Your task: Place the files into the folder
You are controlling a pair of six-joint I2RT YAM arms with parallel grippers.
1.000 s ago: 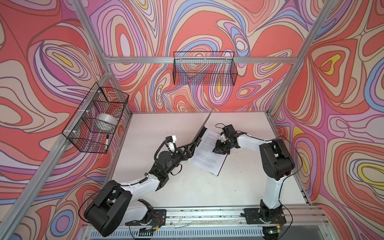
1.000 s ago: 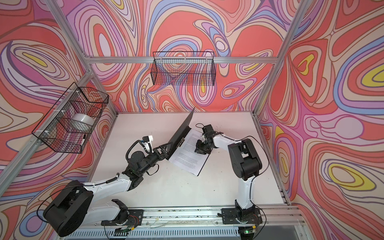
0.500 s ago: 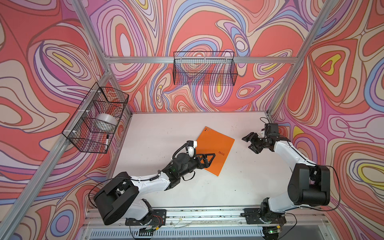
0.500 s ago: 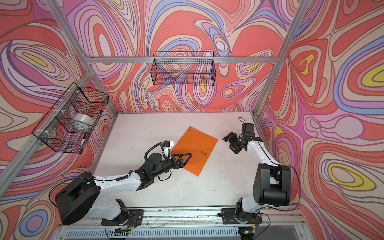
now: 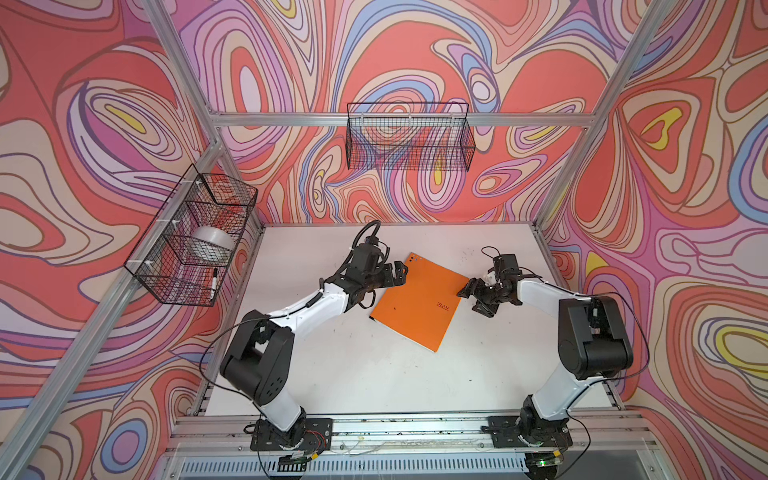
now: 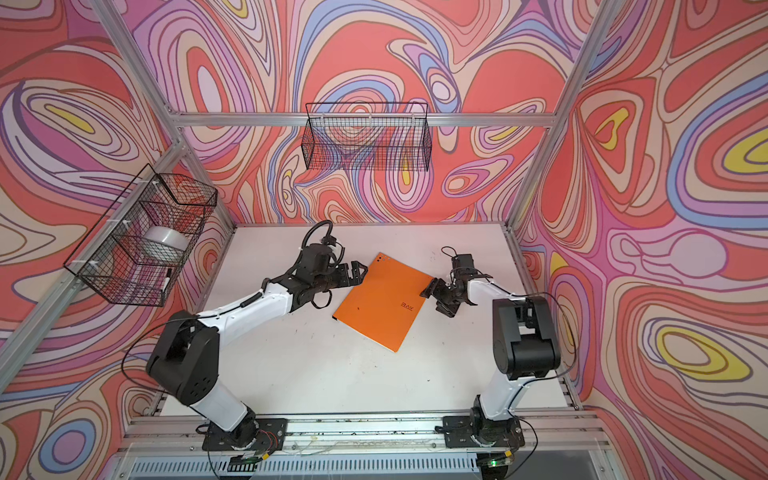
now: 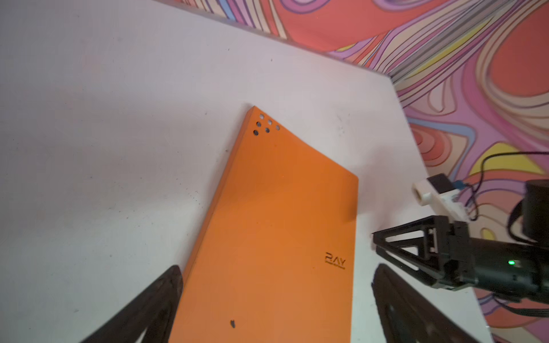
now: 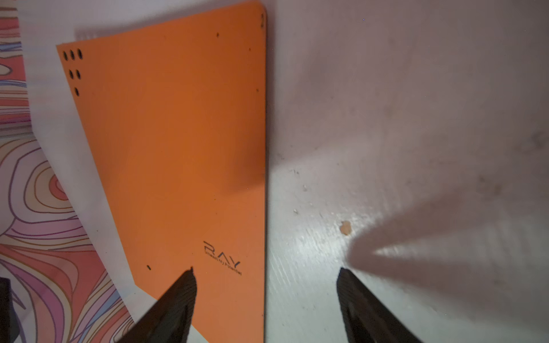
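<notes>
Matt orange folder [image 5: 417, 305], smooth white table [image 5: 374, 374] (scuffed)

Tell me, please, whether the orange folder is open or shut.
Shut. The folder lies flat on the table, orange cover and logo facing up; no black inside shows in any view.

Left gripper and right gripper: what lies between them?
The orange folder, closed and flat on the table, lies between left gripper and right gripper, seen in both top views.

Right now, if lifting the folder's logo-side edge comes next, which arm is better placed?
Right, probably: the right end effector, open, straddles that folder edge; the left end effector hangs toward the opposite side.
</notes>
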